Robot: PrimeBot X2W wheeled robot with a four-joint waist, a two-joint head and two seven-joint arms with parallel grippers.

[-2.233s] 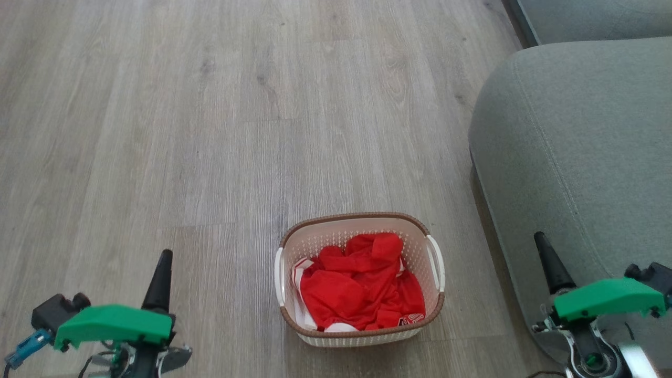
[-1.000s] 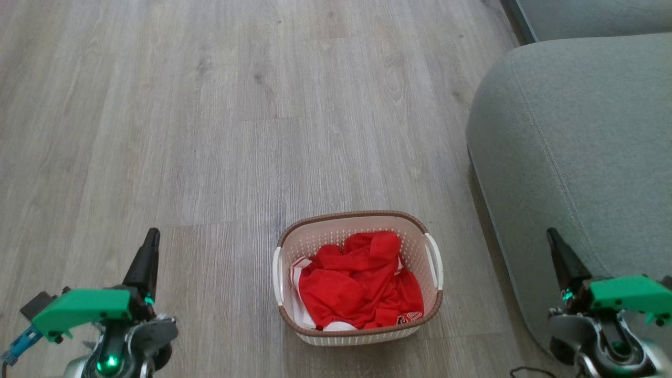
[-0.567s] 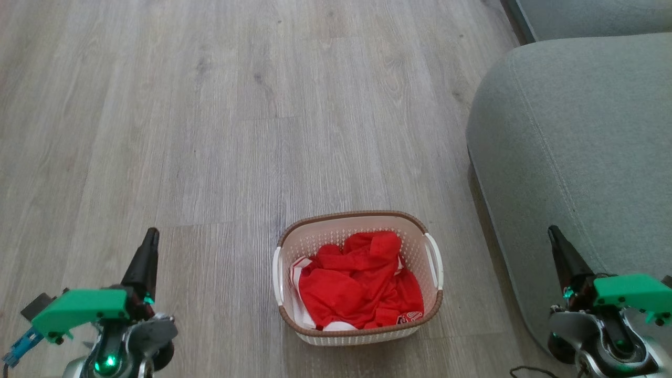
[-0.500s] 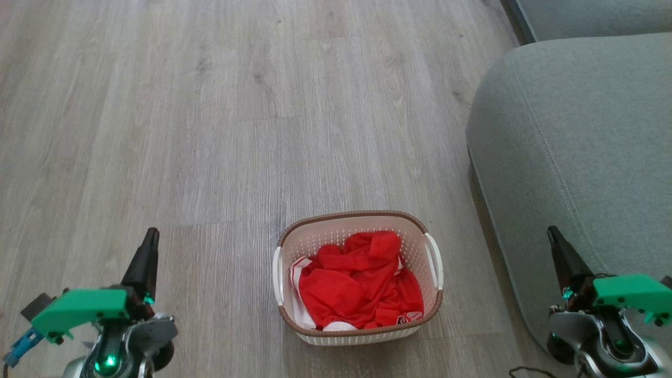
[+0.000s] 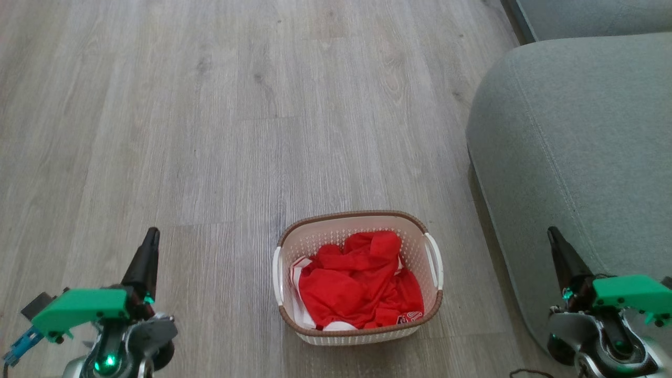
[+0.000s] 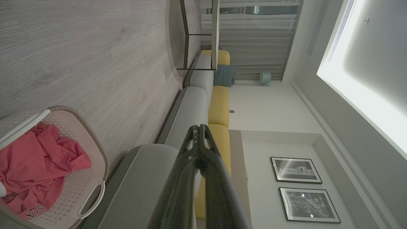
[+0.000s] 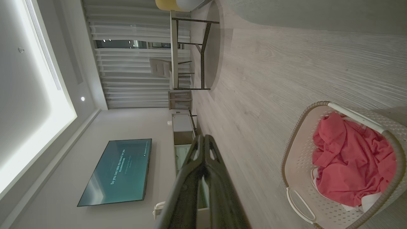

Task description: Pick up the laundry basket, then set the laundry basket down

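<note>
The laundry basket (image 5: 360,332) stands on the wooden floor low in the head view, cream with a brown rim and white side handles, holding crumpled red clothing (image 5: 362,283). It also appears in the left wrist view (image 6: 86,187) and the right wrist view (image 7: 294,178). My left gripper (image 5: 151,237) is shut and empty, well to the basket's left. Over by the sofa on the basket's right, my right gripper (image 5: 552,234) is shut and empty too. Neither touches the basket. The shut fingertips show in the wrist views (image 6: 197,129) (image 7: 203,139).
A grey sofa (image 5: 577,147) rises close on the basket's right. Open wood floor (image 5: 236,121) stretches ahead and to the left. A metal-legged table (image 7: 190,51) and a wall screen (image 7: 117,171) stand farther off in the room.
Since the oldest frame both grippers have turned and shifted slightly outward, and the view has shifted a little. Over the last second nothing has visibly moved.
</note>
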